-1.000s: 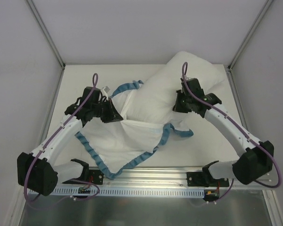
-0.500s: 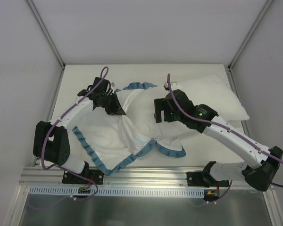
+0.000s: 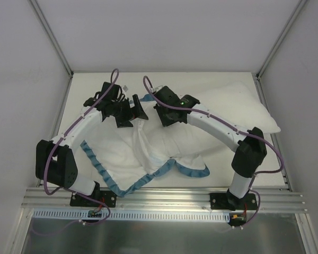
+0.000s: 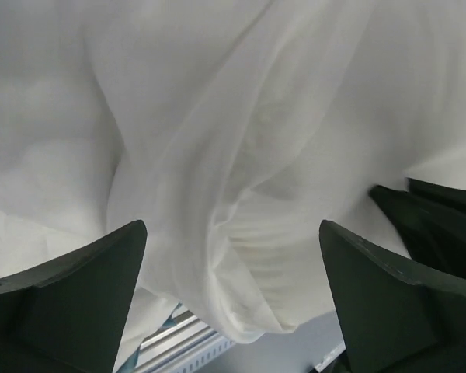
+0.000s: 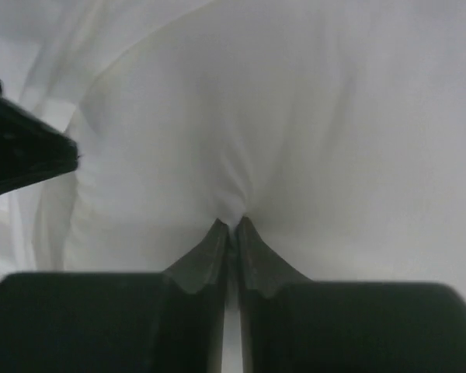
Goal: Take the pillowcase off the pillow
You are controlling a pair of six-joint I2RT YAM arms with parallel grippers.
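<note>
The pillowcase (image 3: 127,156) lies inside out, white with a teal ruffle (image 3: 99,168), spread over the near left of the table. The plump white pillow (image 3: 238,114) stretches from the middle to the far right, its left end still under the cloth. My left gripper (image 3: 135,113) is open at the pillowcase's far edge; in its wrist view, folds of the thin pillowcase (image 4: 241,155) hang loose between its wide-apart fingers, left gripper (image 4: 231,225). My right gripper (image 3: 160,115) has reached left across the pillow. In its wrist view the right gripper (image 5: 231,224) is shut, pinching a tuck of the pillow (image 5: 295,116).
The white table (image 3: 95,84) is walled by white panels at the back and both sides. An aluminium rail (image 3: 164,198) runs along the near edge. The two grippers stand close together, with a left finger (image 5: 23,159) showing in the right wrist view.
My left gripper has opened and let go of the pillowcase. My right gripper opened, swung left along the pillow and shut on its left end. The pillow settled flatter.
</note>
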